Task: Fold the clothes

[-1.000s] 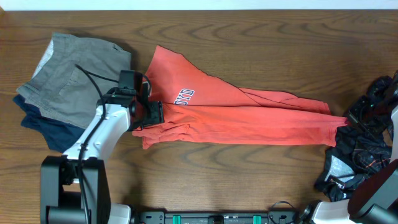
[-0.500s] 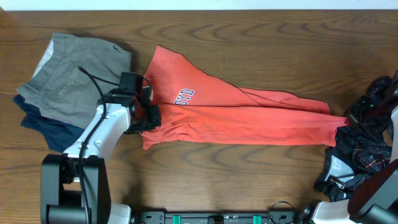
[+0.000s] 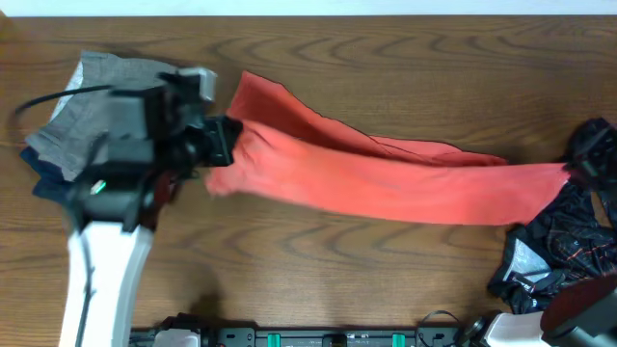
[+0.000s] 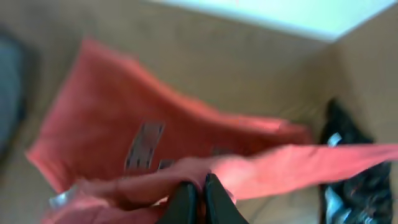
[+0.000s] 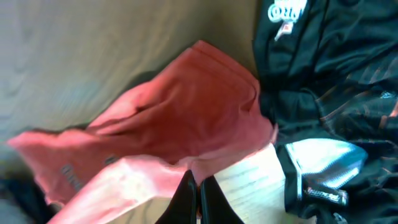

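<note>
The clothes, a coral-red T-shirt, hang stretched in a long band between both grippers above the table. My left gripper is shut on the shirt's left end. In the left wrist view, the left gripper pinches a fold of red cloth, with the chest lettering showing beyond it. My right gripper is shut on the right end. From the right wrist, the right gripper clamps the shirt's edge. Most of the lettering is hidden from overhead.
Folded grey and navy garments lie at the far left, under the left arm. A black patterned garment is heaped at the right edge, also seen in the right wrist view. Bare wood table lies in front.
The left gripper shut on the shirt's left end and lifted it, the arm swinging up. The right end rose and moved right, pulling the shirt taut.
</note>
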`<act>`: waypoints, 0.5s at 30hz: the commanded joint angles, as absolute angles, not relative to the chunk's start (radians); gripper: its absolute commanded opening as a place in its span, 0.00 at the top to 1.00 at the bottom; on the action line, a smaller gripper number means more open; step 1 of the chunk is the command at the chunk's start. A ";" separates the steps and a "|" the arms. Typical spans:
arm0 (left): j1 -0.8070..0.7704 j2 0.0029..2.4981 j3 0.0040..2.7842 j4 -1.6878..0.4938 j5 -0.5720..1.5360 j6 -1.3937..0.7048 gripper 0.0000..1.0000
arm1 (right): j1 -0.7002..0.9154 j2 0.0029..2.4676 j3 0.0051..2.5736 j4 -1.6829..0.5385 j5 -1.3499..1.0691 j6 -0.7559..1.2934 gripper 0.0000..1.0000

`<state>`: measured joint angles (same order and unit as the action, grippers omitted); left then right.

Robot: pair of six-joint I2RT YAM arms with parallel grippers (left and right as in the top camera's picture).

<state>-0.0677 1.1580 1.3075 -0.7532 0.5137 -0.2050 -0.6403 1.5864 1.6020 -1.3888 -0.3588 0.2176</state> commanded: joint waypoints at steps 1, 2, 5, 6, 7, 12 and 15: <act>-0.030 1.095 1.391 -0.762 0.531 -0.255 0.94 | -0.657 1.509 1.735 -1.441 -0.396 0.163 0.99; -0.022 1.079 1.411 -0.766 0.531 -0.264 0.94 | -0.662 1.491 1.774 -1.460 -0.397 0.159 0.99; -0.008 1.034 1.479 -0.783 0.531 -0.272 0.94 | -0.676 1.447 1.880 -1.506 -0.396 0.150 0.99; -0.009 1.021 1.501 -0.791 0.531 -0.272 0.94 | -0.683 1.432 1.917 -1.522 -0.394 0.147 0.99; -0.009 1.010 1.528 -0.801 0.530 -0.272 0.94 | -0.694 1.416 1.958 -1.538 -0.393 0.147 0.99; -0.009 0.981 1.661 -0.875 0.488 -0.271 0.94 | -0.745 1.359 2.117 -1.560 -0.401 0.153 0.99; -0.009 0.987 1.693 -0.899 0.437 -0.271 0.94 | -0.750 1.352 2.180 -1.558 -0.402 0.153 0.99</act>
<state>-0.0139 0.9890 1.6539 -0.8921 0.4923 -0.2657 -0.7376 1.3533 2.1334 -1.5578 -0.3920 0.1696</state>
